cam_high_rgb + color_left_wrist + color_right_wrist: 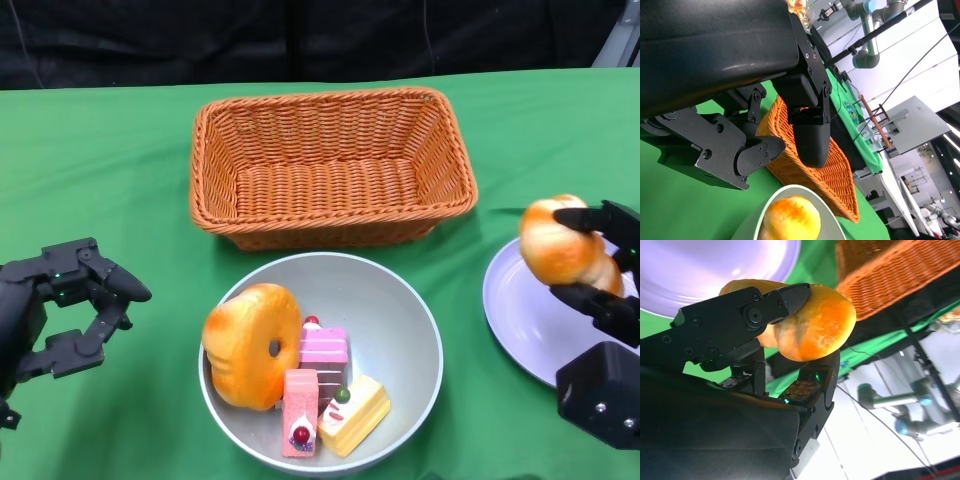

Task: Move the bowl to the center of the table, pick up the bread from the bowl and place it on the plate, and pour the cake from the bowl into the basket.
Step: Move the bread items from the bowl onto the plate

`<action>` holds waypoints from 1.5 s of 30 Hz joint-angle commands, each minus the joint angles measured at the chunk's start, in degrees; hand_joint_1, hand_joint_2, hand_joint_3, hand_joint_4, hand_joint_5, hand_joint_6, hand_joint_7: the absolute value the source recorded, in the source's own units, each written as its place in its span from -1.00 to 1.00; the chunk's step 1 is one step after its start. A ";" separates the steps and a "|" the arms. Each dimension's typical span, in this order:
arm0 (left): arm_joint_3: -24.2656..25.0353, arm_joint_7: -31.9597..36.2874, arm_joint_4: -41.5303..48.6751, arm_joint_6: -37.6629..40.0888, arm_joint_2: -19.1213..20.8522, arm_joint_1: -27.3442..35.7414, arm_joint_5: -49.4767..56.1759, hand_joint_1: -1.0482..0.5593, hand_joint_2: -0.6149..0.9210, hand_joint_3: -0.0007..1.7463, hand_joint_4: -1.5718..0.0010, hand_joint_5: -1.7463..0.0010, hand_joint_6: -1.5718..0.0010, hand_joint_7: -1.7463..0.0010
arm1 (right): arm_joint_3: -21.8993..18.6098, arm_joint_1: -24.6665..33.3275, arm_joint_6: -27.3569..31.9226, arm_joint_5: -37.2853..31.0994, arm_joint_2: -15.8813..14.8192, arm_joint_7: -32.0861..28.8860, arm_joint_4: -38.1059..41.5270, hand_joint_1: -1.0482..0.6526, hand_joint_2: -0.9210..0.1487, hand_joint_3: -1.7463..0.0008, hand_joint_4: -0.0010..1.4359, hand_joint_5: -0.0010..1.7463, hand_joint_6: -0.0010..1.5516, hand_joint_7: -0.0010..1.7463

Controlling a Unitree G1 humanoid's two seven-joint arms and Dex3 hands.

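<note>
The right robot hand (592, 268) is clamped on a round piece of bread (560, 241), with black fingers (770, 307) pressed on both sides of it. The bread hangs in the air just above the pale plate (525, 320), which sits right under this hand on the green tabletop (110, 170). In the right wrist view the bread looks golden orange and the plate shows right behind it. Across from this hand, toward the robot's other arm, sits the gray bowl (410, 310). Inside the bowl a ring-shaped bread (250, 345) leans against the bowl's wall on the side far from the right hand. Next to it lie three small cake slices: a pink one (324, 346), a red one (300, 410) and a yellow one (352, 401). Past the bowl, farther from both hands, stands the orange woven basket (330, 165). The left robot hand (68, 318) is on the other side of the bowl, with its fingers (810, 137) nearly closed and nothing in them. It hangs near the bowl but does not touch it.
</note>
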 commanded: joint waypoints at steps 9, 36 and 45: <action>0.33 -0.07 0.82 0.09 1.46 -0.73 0.00 0.39 0.67 -0.07 -0.05 -0.69 -0.11 -0.21 | 1.61 -0.35 0.76 2.56 -0.25 1.52 5.19 0.08 -0.91 1.00 0.04 0.45 0.24 -0.35; 0.06 -0.20 0.28 1.39 1.34 -0.46 -0.43 0.38 0.69 -0.08 -0.04 -0.67 -0.11 -0.20 | 7.77 -6.35 10.61 2.33 -2.38 10.99 13.44 0.01 -1.00 0.98 -0.06 0.52 0.16 -0.27; 0.00 -0.59 0.36 0.93 1.28 -0.42 -0.85 0.39 0.70 -0.09 -0.04 -0.67 -0.11 -0.19 | 8.27 -4.82 18.10 2.13 -3.05 18.03 6.39 -0.04 -1.00 0.99 0.33 -0.67 0.24 -0.98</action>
